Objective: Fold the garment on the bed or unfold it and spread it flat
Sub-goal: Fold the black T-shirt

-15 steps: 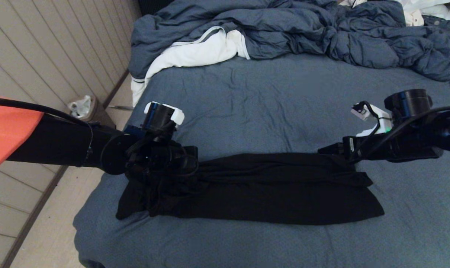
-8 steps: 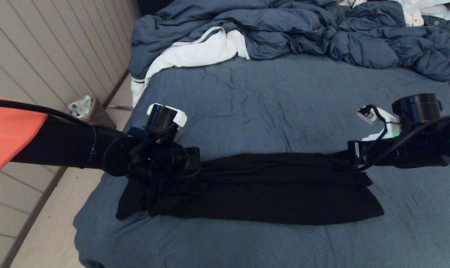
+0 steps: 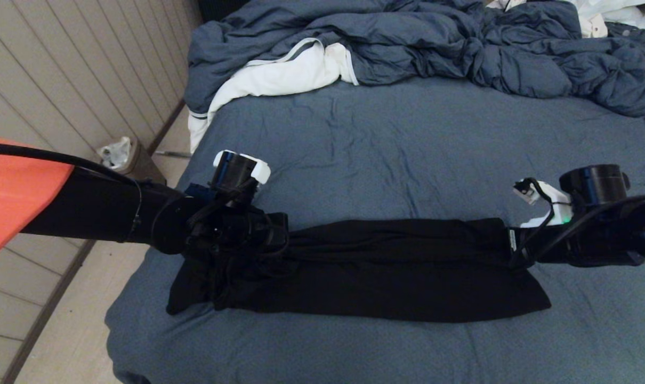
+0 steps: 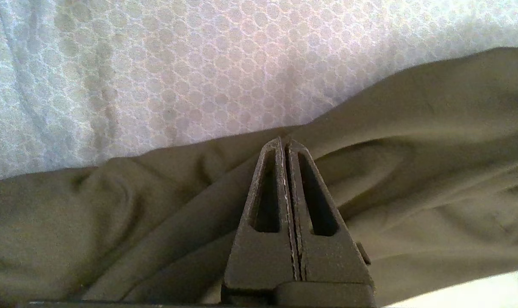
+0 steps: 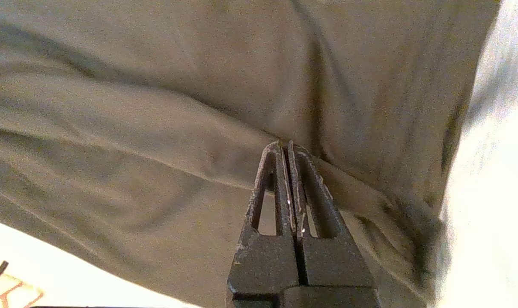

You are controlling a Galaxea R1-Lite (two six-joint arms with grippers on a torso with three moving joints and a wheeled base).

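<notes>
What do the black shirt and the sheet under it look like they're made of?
The black short-sleeved shirt looks like thin, matte knit, probably cotton jersey: it falls in soft folds with no sheen. The blue-grey bed sheet looks like a heavier textured fabric, showing a fine honeycomb pattern up close.

The left arm (image 3: pixel 98 210) is a thick black tube leaving an orange shell panel (image 3: pixel 13 186), with a thin black cable running along its top. Its wrist carries a black cylinder capped with a white bracket (image 3: pixel 241 166). The right arm (image 3: pixel 610 234) is black too — its white bracket (image 3: pixel 541 194) sits just beside a round black housing (image 3: pixel 594 184), with a small green light and looping black cables below. The left end effector (image 4: pixel 284 145) and right end effector (image 5: pixel 286 147) each show two dark, matte, tapering fingers (image 4: pixel 265 209) with long slots — scuffed pale along their inner edges.
</notes>
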